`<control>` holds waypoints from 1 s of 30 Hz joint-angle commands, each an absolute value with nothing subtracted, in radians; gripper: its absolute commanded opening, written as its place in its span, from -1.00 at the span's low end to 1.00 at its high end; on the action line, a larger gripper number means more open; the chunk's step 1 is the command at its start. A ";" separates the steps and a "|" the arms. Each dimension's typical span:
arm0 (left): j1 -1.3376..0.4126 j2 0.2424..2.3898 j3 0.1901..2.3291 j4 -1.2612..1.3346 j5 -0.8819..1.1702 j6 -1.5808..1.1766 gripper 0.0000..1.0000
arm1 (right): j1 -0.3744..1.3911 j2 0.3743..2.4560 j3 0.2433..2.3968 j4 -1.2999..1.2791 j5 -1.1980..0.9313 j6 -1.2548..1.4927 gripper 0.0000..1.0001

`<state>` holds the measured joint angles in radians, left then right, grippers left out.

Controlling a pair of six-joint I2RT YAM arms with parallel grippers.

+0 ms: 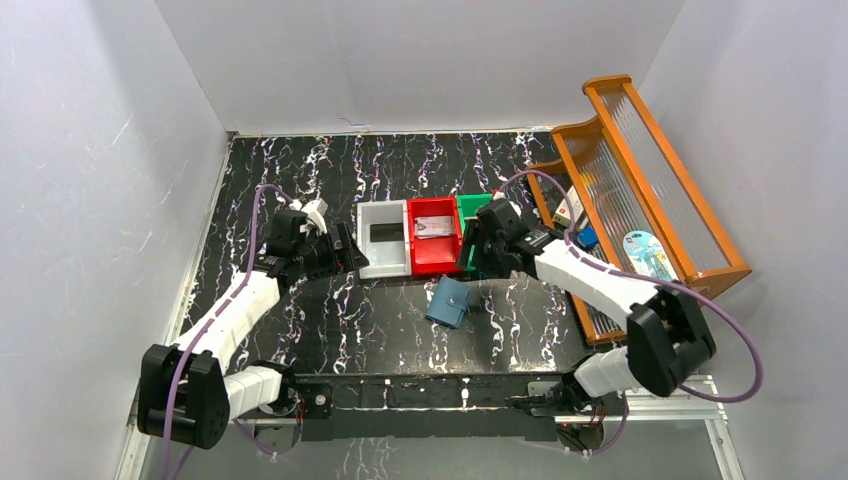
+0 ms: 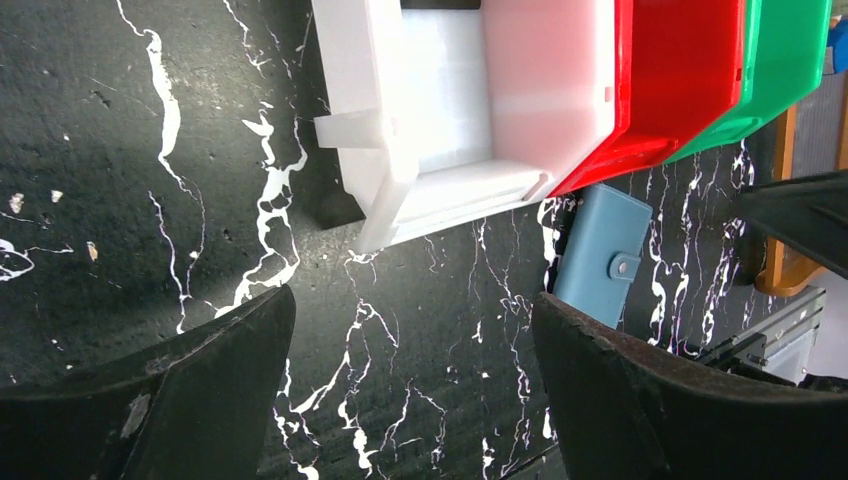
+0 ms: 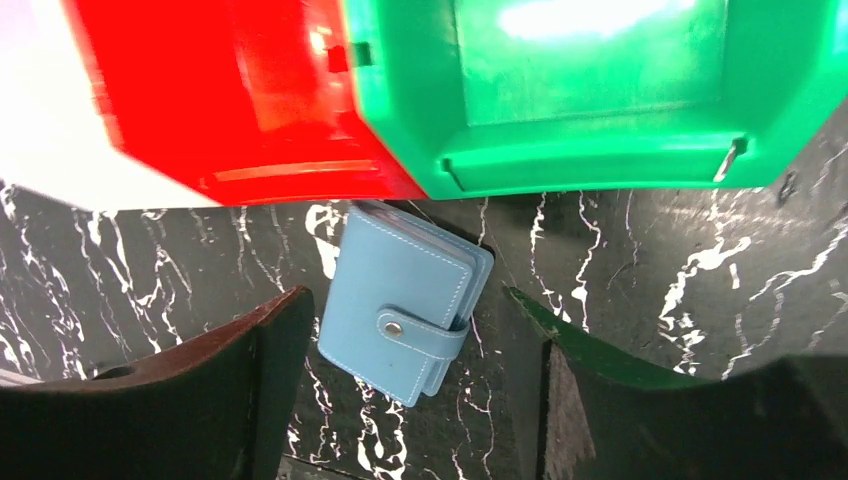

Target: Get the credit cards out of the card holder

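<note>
**Right gripper** (image 1: 477, 258): jaws spread wide, holding nothing. In the right wrist view its two dark fingers (image 3: 235, 385) fill the lower corners of the frame. The card holder (image 3: 400, 300) lies in the gap between them, on the table (image 1: 330, 320), just below the front walls of the red bin (image 3: 250, 110) and green bin (image 3: 600, 165). No contact with either finger is visible.

**Card holder:** folded shut, snap tab (image 3: 425, 333) fastened across its right edge. Its outline is nearly square. The slightly longer side runs from the bins toward the bottom of the frame, leaning left, so the fingers' closing line crosses the shorter span.

**Left gripper** (image 1: 348, 252): jaws also spread and empty, beside the white bin (image 1: 366, 262). In its wrist view the holder sits off at centre right, outside the span of the fingers. The right arm is judged the nearer one.

**Cards:** in the top view a black card (image 1: 383, 233) lies in the white bin and a pale grey card (image 1: 434, 228) in the red bin. Whether the shut holder contains more cards cannot be told.
</note>
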<state>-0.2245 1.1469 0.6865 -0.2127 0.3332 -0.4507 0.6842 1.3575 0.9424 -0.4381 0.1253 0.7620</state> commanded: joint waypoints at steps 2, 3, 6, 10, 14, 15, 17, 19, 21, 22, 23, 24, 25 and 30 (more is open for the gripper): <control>-0.222 1.101 0.682 -0.232 0.373 -0.445 0.74 | 0.673 1.422 0.883 -0.357 -0.026 0.888 0.48; -0.221 1.100 0.682 -0.235 0.372 -0.440 0.74 | 0.677 1.425 0.875 -0.354 -0.015 0.900 0.48; -0.222 1.099 0.671 -0.239 0.370 -0.438 0.74 | 0.692 1.437 0.861 -0.370 0.029 0.919 0.49; -0.221 1.092 0.651 -0.224 0.384 -0.442 0.75 | 0.713 1.487 0.857 -0.341 0.011 0.928 0.52; -0.222 1.115 0.636 -0.185 0.418 -0.454 0.73 | 0.748 1.587 0.929 -0.380 0.027 0.915 0.47; -0.222 1.121 0.639 -0.183 0.425 -0.455 0.73 | 0.761 1.614 0.950 -0.404 0.040 0.910 0.41; -0.222 1.125 0.643 -0.186 0.426 -0.448 0.73 | 0.795 1.655 0.972 -0.429 0.054 0.904 0.33; -0.222 1.116 0.653 -0.208 0.411 -0.439 0.73 | 0.842 1.668 0.982 -0.432 0.061 0.898 0.28; -0.221 1.100 0.650 -0.225 0.393 -0.439 0.73 | 0.899 1.672 0.997 -0.432 0.075 0.893 0.19; -0.221 1.093 0.647 -0.228 0.385 -0.441 0.73 | 0.925 1.677 1.005 -0.430 0.074 0.883 0.16; -0.221 1.087 0.646 -0.232 0.381 -0.444 0.73 | 0.950 1.685 1.016 -0.433 0.076 0.878 0.15; -0.221 1.085 0.642 -0.235 0.381 -0.450 0.73 | 0.972 1.695 1.032 -0.442 0.079 0.868 0.15; -0.222 1.085 0.641 -0.239 0.384 -0.454 0.73 | 0.997 1.704 1.050 -0.451 0.084 0.858 0.16; -0.222 1.083 0.625 -0.244 0.418 -0.472 0.72 | 1.040 1.704 1.155 -0.494 0.112 0.800 0.35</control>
